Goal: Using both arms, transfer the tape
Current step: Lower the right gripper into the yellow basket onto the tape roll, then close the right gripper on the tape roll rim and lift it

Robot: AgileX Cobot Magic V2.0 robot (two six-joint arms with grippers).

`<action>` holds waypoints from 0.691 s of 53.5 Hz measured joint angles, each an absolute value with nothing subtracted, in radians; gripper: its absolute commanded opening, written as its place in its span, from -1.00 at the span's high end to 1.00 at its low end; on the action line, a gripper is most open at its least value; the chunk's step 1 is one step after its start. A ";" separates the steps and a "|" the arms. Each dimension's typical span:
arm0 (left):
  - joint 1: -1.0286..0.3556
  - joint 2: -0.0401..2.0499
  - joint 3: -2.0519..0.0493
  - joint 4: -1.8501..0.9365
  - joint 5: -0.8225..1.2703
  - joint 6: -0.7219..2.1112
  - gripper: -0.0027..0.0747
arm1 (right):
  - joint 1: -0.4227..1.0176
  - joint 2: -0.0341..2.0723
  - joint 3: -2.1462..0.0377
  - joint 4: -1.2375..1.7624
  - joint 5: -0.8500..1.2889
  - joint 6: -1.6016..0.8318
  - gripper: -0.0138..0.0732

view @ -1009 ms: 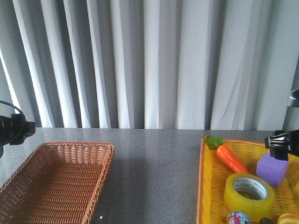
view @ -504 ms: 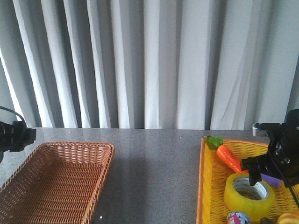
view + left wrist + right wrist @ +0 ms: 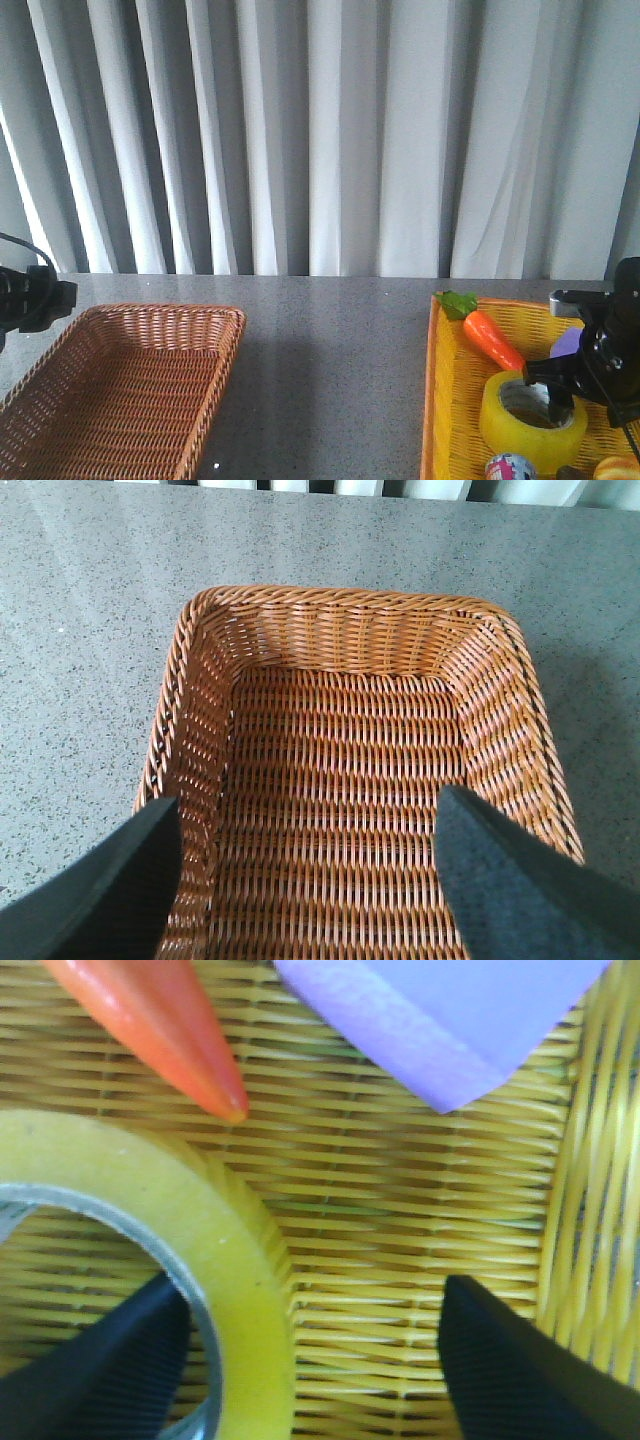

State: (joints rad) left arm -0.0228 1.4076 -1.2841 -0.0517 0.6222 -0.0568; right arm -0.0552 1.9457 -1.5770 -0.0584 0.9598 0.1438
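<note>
Tape (image 3: 532,418) lies flat in a yellow basket (image 3: 447,400) beside a toy carrot (image 3: 492,338) and purple block (image 3: 450,1015). Right gripper (image 3: 310,1360), fingers apart, straddles the roll's wall. Left gripper (image 3: 305,880) hangs spread above a brown basket (image 3: 200,620).

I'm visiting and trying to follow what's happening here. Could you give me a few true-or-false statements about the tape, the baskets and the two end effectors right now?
1. The tape lies in the yellow basket. True.
2. The right end effector straddles the tape's wall, one finger inside the core. True.
3. The left end effector grips the tape. False: it is open above the brown basket.
4. The carrot lies in the brown basket. False: it lies in the yellow one.
5. A purple block lies near the tape. True.
</note>
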 measured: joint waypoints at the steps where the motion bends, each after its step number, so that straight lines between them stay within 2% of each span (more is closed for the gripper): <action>1: -0.023 1.408 -1.284 -0.052 0.622 -0.057 -0.42 | -0.055 1.946 -1.577 -0.057 0.959 0.141 -0.05; 11: -0.023 1.408 -1.284 -0.052 0.623 -0.057 -0.42 | -0.053 1.949 -1.578 -0.026 0.950 0.116 0.50; 17: -0.023 1.408 -1.284 -0.052 0.630 -0.057 -0.41 | -0.053 1.955 -1.582 -0.029 0.954 0.102 0.67; 28: -0.023 1.408 -1.284 -0.052 0.648 -0.057 -0.41 | -0.053 1.958 -1.591 -0.035 0.964 0.099 0.68; 37: -0.023 1.408 -1.284 -0.052 0.649 -0.057 -0.41 | -0.053 1.965 -1.685 -0.060 1.061 0.095 0.65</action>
State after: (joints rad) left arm -0.0228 1.4076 -1.2841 -0.0517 0.6486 -0.0568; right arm -0.0531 1.9654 -1.6848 -0.0603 1.0611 0.0949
